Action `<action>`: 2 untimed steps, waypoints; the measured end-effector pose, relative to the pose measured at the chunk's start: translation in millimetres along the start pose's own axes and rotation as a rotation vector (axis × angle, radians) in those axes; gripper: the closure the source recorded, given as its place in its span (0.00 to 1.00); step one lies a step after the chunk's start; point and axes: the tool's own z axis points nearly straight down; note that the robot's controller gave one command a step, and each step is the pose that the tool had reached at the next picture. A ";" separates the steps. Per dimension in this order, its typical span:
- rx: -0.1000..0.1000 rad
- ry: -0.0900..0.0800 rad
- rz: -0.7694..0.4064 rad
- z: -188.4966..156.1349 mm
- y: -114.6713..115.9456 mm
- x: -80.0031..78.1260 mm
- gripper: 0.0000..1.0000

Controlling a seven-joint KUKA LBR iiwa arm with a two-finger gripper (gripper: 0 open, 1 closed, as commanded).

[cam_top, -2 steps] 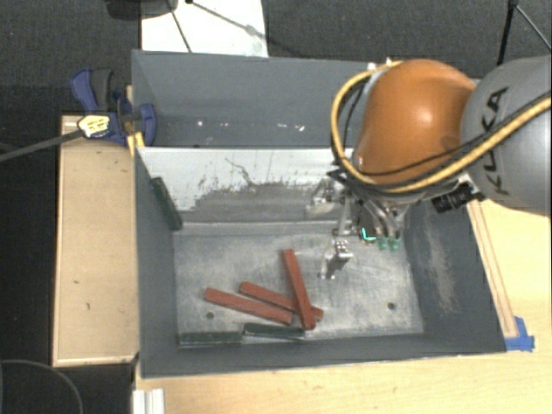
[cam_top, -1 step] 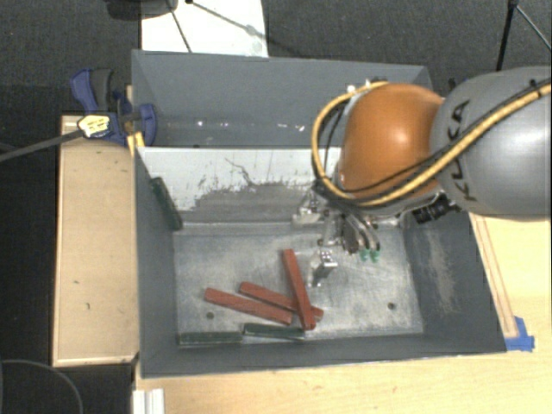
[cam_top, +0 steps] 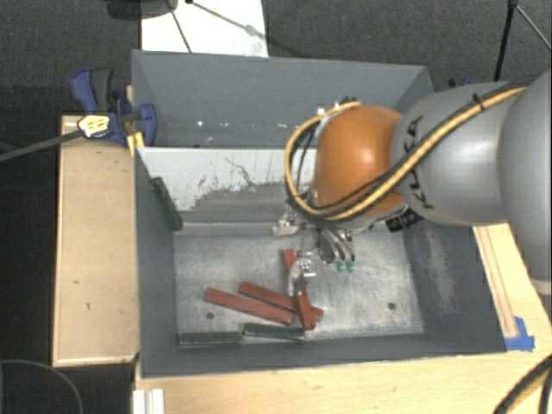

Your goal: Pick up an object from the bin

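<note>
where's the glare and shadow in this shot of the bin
camera view: a soft highlight sits on the orange wrist cover and a sheen runs along the grey arm link; small glints dot the bin's back wall; the reddish-brown sticks by the gripper are evenly lit with no glare and only faint shadows.

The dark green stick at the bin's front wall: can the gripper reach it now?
Probably yes. The dark green stick lies bare, nothing on it, and the gripper hangs over the reddish sticks close by. But the stick lies against the foot of the front wall, which may leave little room there.
</note>
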 end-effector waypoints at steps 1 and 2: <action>0.000 0.000 0.122 58.4 24.7 19.3 1.00; 0.000 0.000 0.123 58.4 24.7 19.4 1.00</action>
